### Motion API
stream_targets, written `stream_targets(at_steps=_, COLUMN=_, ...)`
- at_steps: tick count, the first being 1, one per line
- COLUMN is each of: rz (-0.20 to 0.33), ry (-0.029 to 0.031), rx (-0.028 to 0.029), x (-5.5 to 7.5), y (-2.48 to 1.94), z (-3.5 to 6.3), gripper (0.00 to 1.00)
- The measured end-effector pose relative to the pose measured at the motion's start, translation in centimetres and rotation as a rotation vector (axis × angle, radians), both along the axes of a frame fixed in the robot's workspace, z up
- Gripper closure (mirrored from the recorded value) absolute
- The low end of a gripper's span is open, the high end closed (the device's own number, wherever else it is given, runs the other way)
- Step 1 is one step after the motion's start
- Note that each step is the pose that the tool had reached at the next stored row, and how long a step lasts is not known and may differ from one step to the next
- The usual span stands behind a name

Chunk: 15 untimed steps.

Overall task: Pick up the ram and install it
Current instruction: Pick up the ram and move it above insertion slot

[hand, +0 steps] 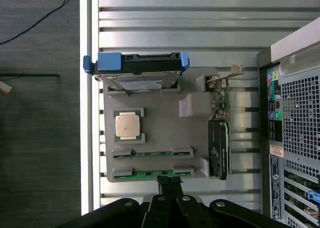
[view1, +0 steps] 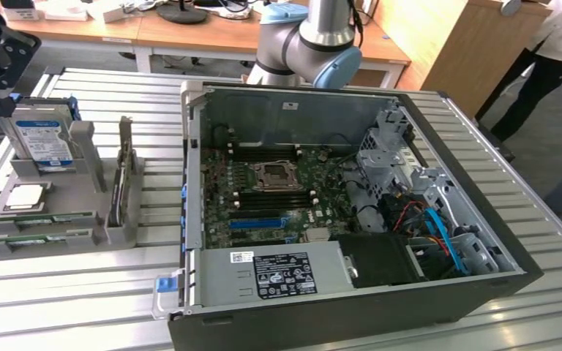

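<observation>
Hovering claw (hand: 170, 180), fingers together, holding nothing, over ram (hand: 140, 175) in edge slot of grey holder (hand: 165, 130), slatted tabletop (hand: 175, 33).

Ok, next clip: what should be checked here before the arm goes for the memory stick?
1. Edge memory stick and its twin in holder: ok, both stand on edge.
2. Gripper ready to grasp: not ok, shut and empty.
3. Gripper over the holder: ok, high above it.
4. Computer case open: ok, inside exposed.
5. Memory slots free: ok, they look empty; latches cannot tell.
6. Person clear: ok, standing off the table.
</observation>
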<state>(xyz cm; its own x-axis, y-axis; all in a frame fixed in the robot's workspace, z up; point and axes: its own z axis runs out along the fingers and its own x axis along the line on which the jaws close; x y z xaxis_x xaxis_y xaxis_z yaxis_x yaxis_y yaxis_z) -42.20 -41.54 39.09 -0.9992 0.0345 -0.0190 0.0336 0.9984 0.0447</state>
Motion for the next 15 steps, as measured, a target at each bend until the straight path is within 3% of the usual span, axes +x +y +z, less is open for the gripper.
stream_targets(at_steps=15, rz=0.272, ry=0.0000, rx=0.0000, x=0.00, y=0.00, z=0.00, gripper=0.89)
